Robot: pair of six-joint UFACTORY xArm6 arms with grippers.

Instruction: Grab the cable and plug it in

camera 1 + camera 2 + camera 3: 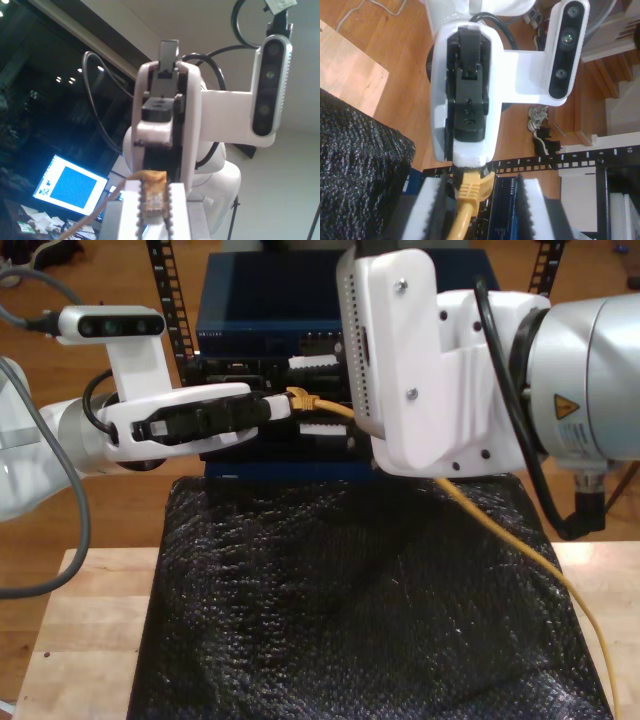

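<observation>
Your first gripper [283, 407] reaches in from the exterior view's left, its jaws closed on the clear plug of the cable [152, 200], just in front of the blue switch [260, 310] at top centre. Your second gripper [480, 186] fills the exterior view's upper right. Its pads stand apart, and the cable runs loosely between them. From there the cable trails over the black mat [350, 600] to the lower right corner.
</observation>
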